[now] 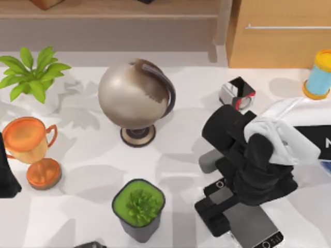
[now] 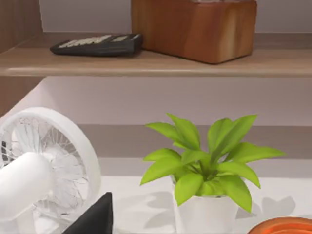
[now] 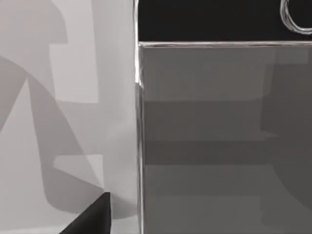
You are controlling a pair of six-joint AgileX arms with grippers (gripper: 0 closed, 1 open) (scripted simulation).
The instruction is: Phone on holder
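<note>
phone (image 1: 253, 227) flat on bench (image 1: 93, 181), lower right of frame, under right gripper (image 1: 227, 204); fingers' state cannot tell. stiff, thin, slick glass, probably light: pinch across silver side edges. left gripper (image 1: 6, 175) parked at left edge.

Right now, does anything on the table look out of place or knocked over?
Nothing looks spilled or toppled. The globe, trophy and both potted plants stand upright. The phone lies flat near the table's front edge, under the right arm; a holder can't be made out.
</note>
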